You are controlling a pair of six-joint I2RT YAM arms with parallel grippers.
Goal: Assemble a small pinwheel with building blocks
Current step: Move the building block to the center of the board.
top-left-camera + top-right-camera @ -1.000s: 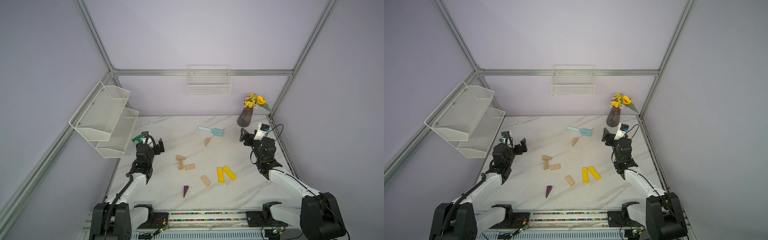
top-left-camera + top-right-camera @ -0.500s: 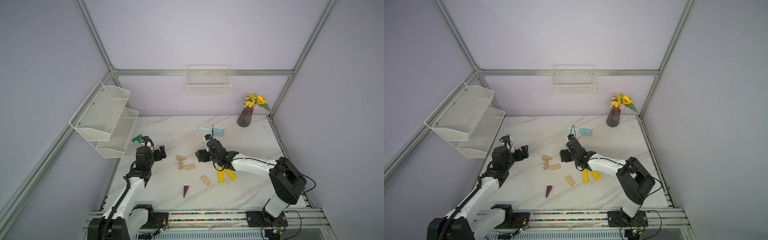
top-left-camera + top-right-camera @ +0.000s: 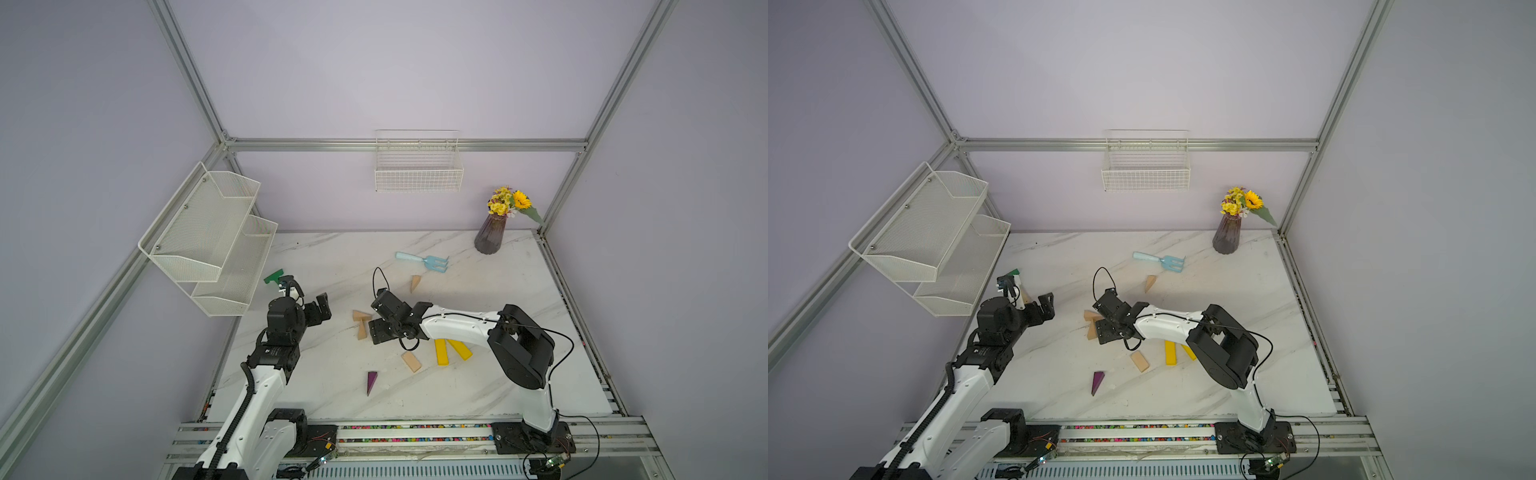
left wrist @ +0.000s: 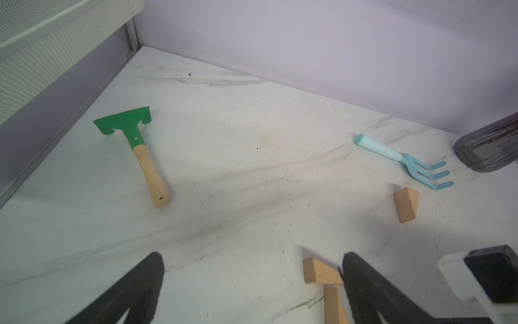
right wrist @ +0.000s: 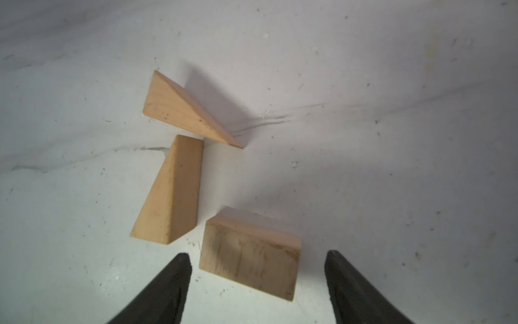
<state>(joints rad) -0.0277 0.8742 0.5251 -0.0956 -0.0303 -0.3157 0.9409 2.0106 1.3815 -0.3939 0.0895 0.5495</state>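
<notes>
The right gripper (image 5: pixel 257 254) holds its fingers apart, one on either side of a tan block (image 5: pixel 248 261), clear of it. The left gripper (image 4: pixel 252 255) hangs above the table (image 4: pixel 252 168), fingers spread wide.

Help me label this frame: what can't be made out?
Both top views: tan rectangular block hidden under right gripper.
Both top views: green hammer handle mostly hidden behind left arm.
Both top views: one yellow bar partly under right arm.
Left wrist view: vase cut off by frame edge.
</notes>
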